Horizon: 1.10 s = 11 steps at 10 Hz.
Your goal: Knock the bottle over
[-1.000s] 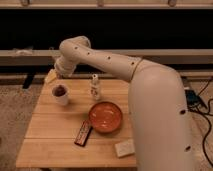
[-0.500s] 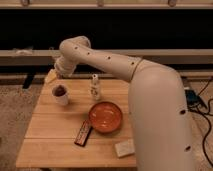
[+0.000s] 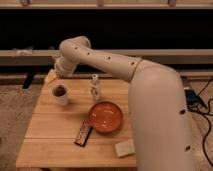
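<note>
The bottle (image 3: 95, 86) is small, slim and white with a white cap. It stands upright on the wooden table (image 3: 55, 142) near the back edge, slightly left of centre. My gripper (image 3: 52, 76) is at the table's back left corner, at the end of the arm that bends down from the elbow (image 3: 75, 50). It is well left of the bottle and just behind the white cup with brown contents (image 3: 60, 93). It touches neither.
An orange bowl (image 3: 105, 116) sits in front of the bottle. A dark snack bar (image 3: 83, 133) lies left of the bowl. A pale block (image 3: 124, 148) lies near the front right. My large arm covers the table's right side. Cables (image 3: 202, 107) lie on the floor at right.
</note>
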Available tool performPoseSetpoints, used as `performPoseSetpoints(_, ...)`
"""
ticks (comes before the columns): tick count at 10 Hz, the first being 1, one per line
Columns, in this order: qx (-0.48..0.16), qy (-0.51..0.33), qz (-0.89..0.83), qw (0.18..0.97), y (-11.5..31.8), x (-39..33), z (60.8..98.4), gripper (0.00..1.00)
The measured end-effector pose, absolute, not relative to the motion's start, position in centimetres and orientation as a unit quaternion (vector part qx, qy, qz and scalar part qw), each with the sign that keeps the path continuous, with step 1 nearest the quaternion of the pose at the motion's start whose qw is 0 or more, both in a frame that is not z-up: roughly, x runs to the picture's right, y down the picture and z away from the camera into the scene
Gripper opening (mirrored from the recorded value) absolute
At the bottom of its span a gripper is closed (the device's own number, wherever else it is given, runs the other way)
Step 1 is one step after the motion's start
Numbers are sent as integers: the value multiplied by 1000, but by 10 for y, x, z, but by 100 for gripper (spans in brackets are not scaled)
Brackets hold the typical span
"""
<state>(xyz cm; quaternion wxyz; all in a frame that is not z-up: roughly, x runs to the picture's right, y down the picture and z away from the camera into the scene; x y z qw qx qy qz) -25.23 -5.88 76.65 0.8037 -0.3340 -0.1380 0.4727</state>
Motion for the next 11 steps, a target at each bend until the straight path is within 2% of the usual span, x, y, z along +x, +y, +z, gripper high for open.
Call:
performPoseSetpoints(4, -335, -127, 465, 810, -74, -238, 774, 80)
performPoseSetpoints(8, -326, -80, 480, 810, -109, -168, 815, 80)
performPoseSetpoints(11, -316, -38, 494, 809, -107, -122, 829, 80)
